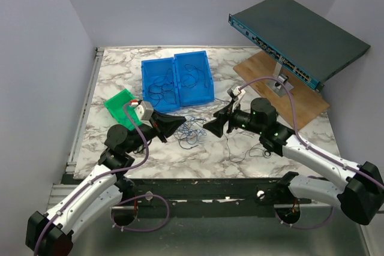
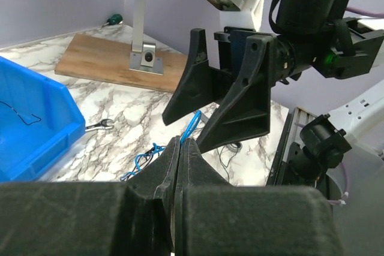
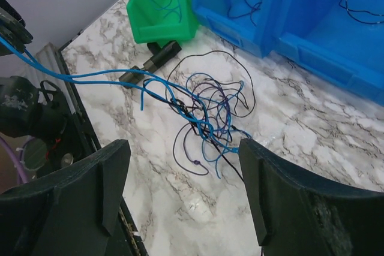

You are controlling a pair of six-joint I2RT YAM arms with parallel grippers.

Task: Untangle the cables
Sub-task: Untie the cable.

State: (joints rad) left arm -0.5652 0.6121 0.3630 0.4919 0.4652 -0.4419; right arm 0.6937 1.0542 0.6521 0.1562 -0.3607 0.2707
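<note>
The cables (image 1: 191, 131) are thin blue and dark wires tangled on the marble table between my two grippers. My left gripper (image 2: 182, 141) is shut on one blue cable (image 2: 189, 128), which sticks out past its fingertips. In the right wrist view that blue strand (image 3: 72, 76) runs in a slack curve from the tangle (image 3: 204, 128) up to the left gripper at the far left edge. My right gripper (image 3: 183, 148) hangs open well above the tangle, nothing between its fingers. From above, the left gripper (image 1: 176, 127) and right gripper (image 1: 212, 128) face each other closely.
Two blue bins (image 1: 177, 79) with more thin wires and a green bin (image 1: 123, 107) stand behind the tangle. A network switch (image 1: 297, 37) on a stand over a wooden board (image 1: 282, 85) is at the back right. A silver wrench (image 2: 99, 126) lies near the bin; loose wires (image 1: 258, 151) lie right.
</note>
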